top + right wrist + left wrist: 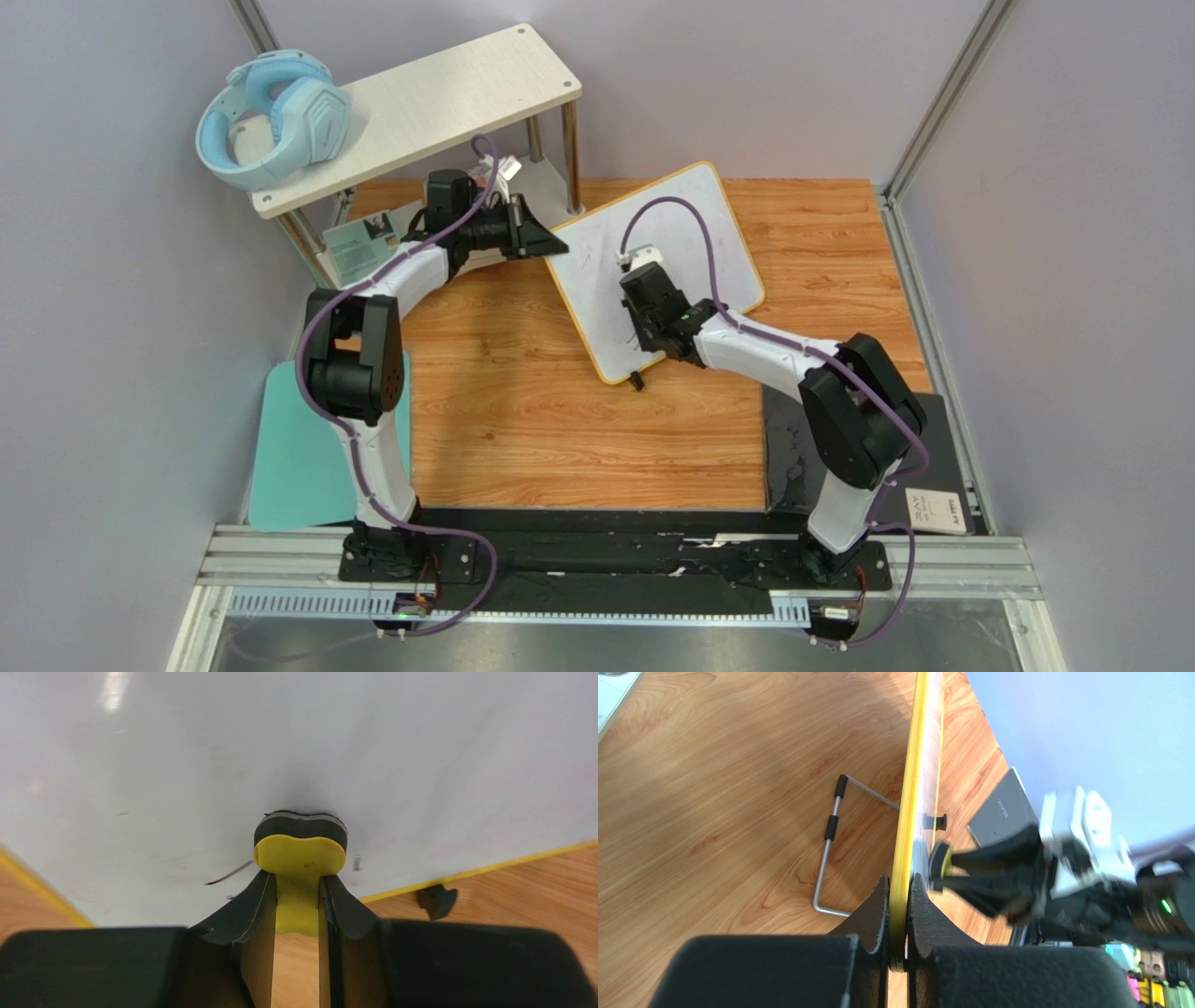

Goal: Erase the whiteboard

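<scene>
Yellow-framed whiteboard [701,231], clamped at its edge by the left fingers [873,913] for steadiness, is pressed by an eraser [300,855] gripped in the right fingers [249,906].

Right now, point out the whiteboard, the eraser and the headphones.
whiteboard [592,287]: top view, bare white face.
eraser [300,855]: right wrist view, yellow handle.
headphones [312,115]: top view, blue earcup.

You have one yellow-framed white whiteboard [589,294], one yellow felt-backed eraser [300,857], one pale wooden shelf [449,91], one light-blue plastic headset [309,119] and one flat teal mat [288,462].
</scene>
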### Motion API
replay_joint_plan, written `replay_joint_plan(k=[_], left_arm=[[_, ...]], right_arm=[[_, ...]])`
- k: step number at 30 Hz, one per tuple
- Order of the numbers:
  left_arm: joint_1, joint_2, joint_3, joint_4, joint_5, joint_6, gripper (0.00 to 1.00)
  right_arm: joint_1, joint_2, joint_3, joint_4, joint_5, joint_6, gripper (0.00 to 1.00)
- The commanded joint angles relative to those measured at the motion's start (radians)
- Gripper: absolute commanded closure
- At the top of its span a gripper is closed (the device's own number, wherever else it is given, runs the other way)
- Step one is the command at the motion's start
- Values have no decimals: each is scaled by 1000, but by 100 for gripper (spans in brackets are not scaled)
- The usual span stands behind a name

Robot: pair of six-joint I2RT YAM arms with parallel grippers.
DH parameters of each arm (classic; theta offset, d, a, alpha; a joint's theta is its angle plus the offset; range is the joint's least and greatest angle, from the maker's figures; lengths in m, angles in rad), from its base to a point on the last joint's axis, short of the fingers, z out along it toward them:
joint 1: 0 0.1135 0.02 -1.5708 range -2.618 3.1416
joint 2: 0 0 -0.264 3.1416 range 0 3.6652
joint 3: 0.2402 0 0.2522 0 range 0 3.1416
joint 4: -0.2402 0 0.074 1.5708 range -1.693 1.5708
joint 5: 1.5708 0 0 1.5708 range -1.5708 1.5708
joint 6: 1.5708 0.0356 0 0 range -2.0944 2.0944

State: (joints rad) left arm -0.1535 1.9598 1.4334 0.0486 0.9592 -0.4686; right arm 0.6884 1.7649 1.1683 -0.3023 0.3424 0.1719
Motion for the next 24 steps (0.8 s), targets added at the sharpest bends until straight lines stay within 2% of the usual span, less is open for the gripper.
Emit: replay_joint_plan(k=[1,6,13,20,24], left_arm=[[2,-10,9,31,-135,171,100],[2,-13,13,23,-135,174,100],[2,-10,18,20,-135,174,100],[0,-9,18,17,-134,177,100],[0,-9,18,16,-137,179,100]], right_arm=[[105,56,93,78,-151,-34,100],[100,93,107,71,-76,-18,100],[-39,74,22,112,79,57,100],[-170,-42,-114,334,75,75,100],[-190,-42,-81,351,37,60,100]])
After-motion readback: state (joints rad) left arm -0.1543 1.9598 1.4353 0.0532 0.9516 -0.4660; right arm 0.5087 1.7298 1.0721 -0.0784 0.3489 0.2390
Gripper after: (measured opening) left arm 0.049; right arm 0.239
